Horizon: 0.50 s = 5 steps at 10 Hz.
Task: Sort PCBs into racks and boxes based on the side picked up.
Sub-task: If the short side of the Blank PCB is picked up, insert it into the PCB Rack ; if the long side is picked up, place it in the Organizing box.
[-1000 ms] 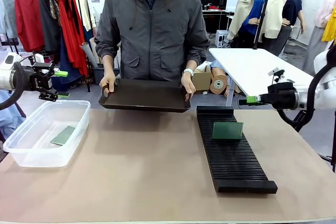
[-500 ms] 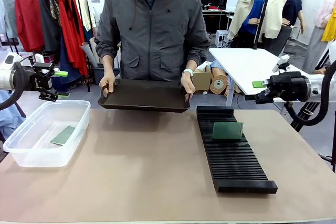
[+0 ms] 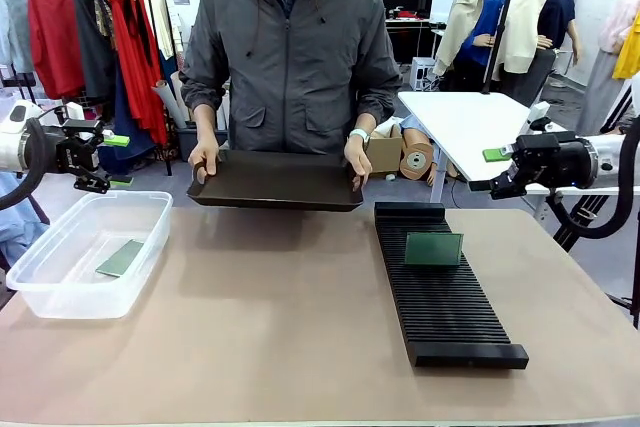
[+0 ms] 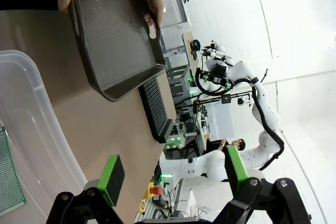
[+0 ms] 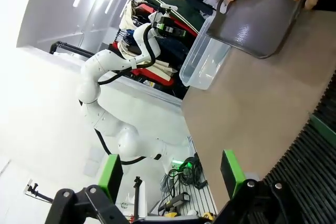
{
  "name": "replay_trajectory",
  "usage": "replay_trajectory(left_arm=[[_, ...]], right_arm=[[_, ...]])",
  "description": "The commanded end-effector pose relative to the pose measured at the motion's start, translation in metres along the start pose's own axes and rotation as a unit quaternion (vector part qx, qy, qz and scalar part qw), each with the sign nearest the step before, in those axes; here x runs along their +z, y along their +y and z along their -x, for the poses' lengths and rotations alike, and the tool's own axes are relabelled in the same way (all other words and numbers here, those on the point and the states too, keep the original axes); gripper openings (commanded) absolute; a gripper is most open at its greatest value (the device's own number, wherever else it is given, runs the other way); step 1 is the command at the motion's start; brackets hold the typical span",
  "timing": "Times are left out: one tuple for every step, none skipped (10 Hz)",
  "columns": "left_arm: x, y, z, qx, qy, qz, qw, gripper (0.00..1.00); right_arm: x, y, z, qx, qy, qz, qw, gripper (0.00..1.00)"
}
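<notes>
One green PCB (image 3: 121, 258) lies flat in the clear tub (image 3: 42, 297) at the table's left. A second PCB (image 3: 433, 248) stands upright in the slots of the long black rack (image 3: 450, 317) at the right. Above the tub's far end my left gripper (image 3: 118, 160) hangs open and empty. My right gripper (image 3: 487, 171) is open and empty too, in the air beyond the rack's far right corner. In the left wrist view the open gripper (image 4: 173, 174) looks over the tub (image 4: 37, 103) and the PCB (image 4: 10, 174). The right wrist view has its open gripper (image 5: 170, 174) over the rack (image 5: 310, 161).
At the far edge a person holds a smooth black shallow tray (image 3: 277, 182) with both hands, just above the table (image 3: 280, 327). The tray looks bare inside (image 4: 115, 40). A white table (image 3: 480, 127) stands behind my right arm.
My right gripper has risen and drawn back to the right, away from the rack's far end. The left arm, the tray and both PCBs stay where they were.
</notes>
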State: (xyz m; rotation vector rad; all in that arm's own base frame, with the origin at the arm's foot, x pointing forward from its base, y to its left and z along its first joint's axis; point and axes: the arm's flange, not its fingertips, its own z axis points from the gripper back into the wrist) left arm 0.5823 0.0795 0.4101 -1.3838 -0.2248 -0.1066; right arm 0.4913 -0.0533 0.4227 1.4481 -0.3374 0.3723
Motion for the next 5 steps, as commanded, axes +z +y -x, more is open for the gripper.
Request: replay_trajectory(left_arm=[[0.0005, -0.0029, 0.0013, 0.004, 0.003, -0.002, 1.000, 1.00], [0.0005, -0.0029, 0.0013, 0.004, 0.003, -0.002, 1.000, 1.00], [0.0005, -0.0029, 0.0013, 0.004, 0.003, -0.002, 1.000, 1.00], [0.0005, -0.0029, 0.0013, 0.004, 0.003, -0.002, 1.000, 1.00], [0.0005, -0.0029, 0.0013, 0.004, 0.003, -0.002, 1.000, 1.00]], right_arm=[[-0.0004, -0.0023, -0.0009, 0.014, -0.008, -0.004, 1.000, 1.00], [-0.0004, -0.0023, -0.0009, 0.014, -0.008, -0.004, 1.000, 1.00], [-0.0004, -0.0023, -0.0009, 0.014, -0.008, -0.004, 1.000, 1.00], [-0.0004, -0.0023, -0.0009, 0.014, -0.008, -0.004, 1.000, 1.00], [-0.0004, -0.0023, -0.0009, 0.014, -0.008, -0.004, 1.000, 1.00]])
